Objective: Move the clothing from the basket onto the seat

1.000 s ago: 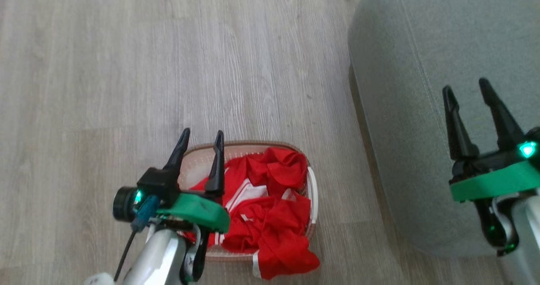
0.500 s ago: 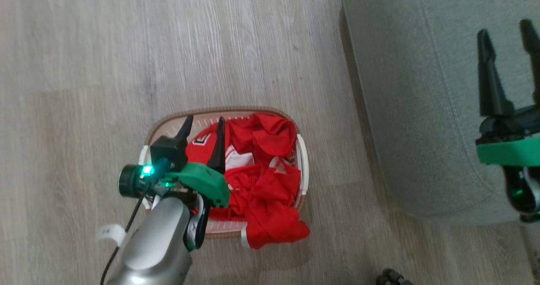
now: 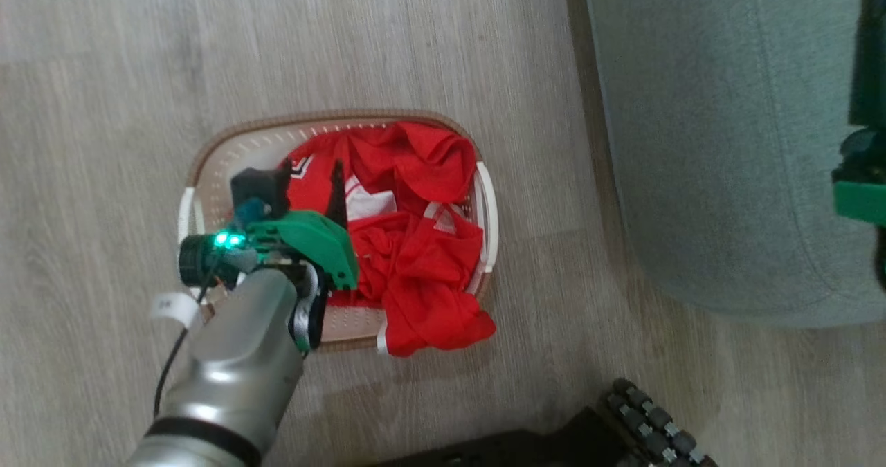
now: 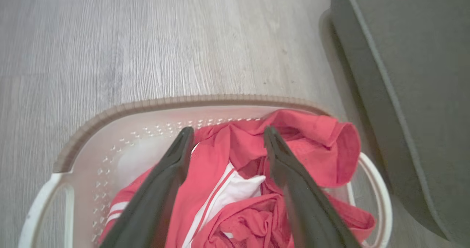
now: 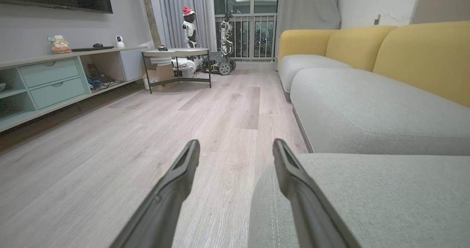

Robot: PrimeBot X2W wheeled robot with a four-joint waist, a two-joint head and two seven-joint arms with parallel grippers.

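Looking down in the head view, the left gripper [image 3: 311, 176] hangs over the left half of the basket [image 3: 228, 135], which stands on the wooden floor [image 3: 104, 176] just beside the seat [image 3: 727, 142] and apart from it. All the clothing [image 3: 415, 259] lies bundled in the basket, heaped toward the seat side, and 1 red fold spills over the near rim by a white handle [image 3: 488, 218]. Nothing lies on the seat, so the task looks barely begun. In the left wrist view the 2 dark fingers stand wide apart and hold nothing, their tips above the red folds and a white striped panel; whether they touch the fabric cannot be told. The left finger is close to the perforated wall, so closing there could catch plastic instead of cloth and tip or drag the light basket. The garments look tangled, so a pinch on 1 thin layer might slip, or pull a second piece halfway out and drop it on the floor; the overhanging fold seems likeliest to fall. In the right wrist view the right gripper [image 5: 235, 145] is spread wide and empty, poised over the near corner of the seat with open floor beyond.
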